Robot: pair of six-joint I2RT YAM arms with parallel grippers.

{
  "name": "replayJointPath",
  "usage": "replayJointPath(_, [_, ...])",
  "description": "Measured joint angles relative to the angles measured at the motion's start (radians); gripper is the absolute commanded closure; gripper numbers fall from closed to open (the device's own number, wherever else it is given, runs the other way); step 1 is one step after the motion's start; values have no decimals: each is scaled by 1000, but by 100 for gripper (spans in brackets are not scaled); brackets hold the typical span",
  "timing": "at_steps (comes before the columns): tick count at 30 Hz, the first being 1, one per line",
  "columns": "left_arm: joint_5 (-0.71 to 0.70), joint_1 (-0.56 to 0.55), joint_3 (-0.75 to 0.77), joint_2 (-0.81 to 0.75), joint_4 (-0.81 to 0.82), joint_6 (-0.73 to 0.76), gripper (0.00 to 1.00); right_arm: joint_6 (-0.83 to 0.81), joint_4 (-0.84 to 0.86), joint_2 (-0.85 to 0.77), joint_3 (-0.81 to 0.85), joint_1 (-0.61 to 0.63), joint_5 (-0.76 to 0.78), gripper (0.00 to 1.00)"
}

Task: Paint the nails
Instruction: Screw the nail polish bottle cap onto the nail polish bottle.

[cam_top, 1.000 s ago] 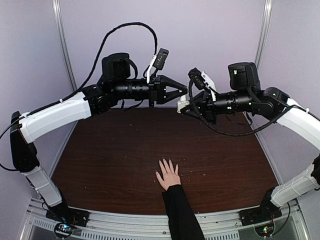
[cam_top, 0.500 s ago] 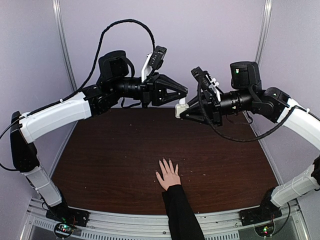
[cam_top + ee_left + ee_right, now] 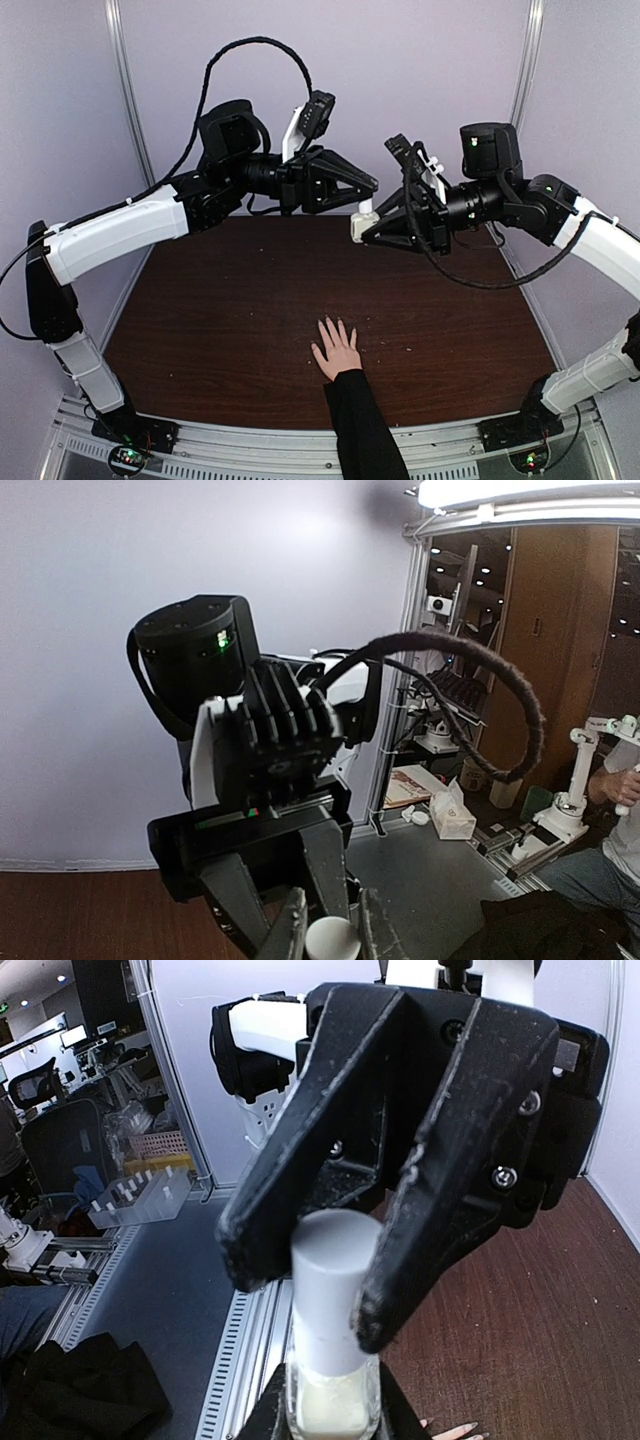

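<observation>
A light-skinned hand (image 3: 336, 352) with spread fingers and a black sleeve lies flat on the dark wooden table (image 3: 220, 320) near the front; its nails are tiny here. Fingertips with long nails (image 3: 455, 1428) show at the bottom of the right wrist view. My right gripper (image 3: 360, 228) is high above the table, shut on a small clear bottle (image 3: 332, 1405) with a white cap (image 3: 335, 1280). My left gripper (image 3: 372, 186) faces it, its black fingers (image 3: 440, 1160) closed on the cap from both sides. The cap also shows in the left wrist view (image 3: 332, 942) between my left fingertips (image 3: 290, 930).
Both arms meet high over the far middle of the table. Pale walls with metal corner posts (image 3: 125, 110) surround it, and an aluminium rail (image 3: 250, 450) runs along the near edge. A black cable (image 3: 250, 50) loops above the left arm.
My left gripper has turned and my right gripper has turned and shifted toward it, so the left fingers now sit around the bottle's cap. The hand has not moved.
</observation>
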Motion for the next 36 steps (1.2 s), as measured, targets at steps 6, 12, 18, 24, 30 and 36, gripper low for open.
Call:
replayJointPath(6, [-30,4,2,0,-64,1,57,-31,5,0,9,-1,17,100])
replayJointPath(12, [-138,14,-1,-20,-174,35,45,-60,-3,0,21,-3,99,100])
replayJointPath(18, [-316,19,-32,-95,-269,99,41,-66,-27,11,43,-3,283,100])
replayJointPath(24, [-531,19,-44,-157,-330,134,44,-52,-54,32,49,-3,496,100])
replayJointPath(30, [-652,19,-25,-131,-379,131,48,-18,-66,58,49,6,650,100])
replayJointPath(36, [-706,16,16,-67,-391,104,51,9,-77,92,71,24,740,100])
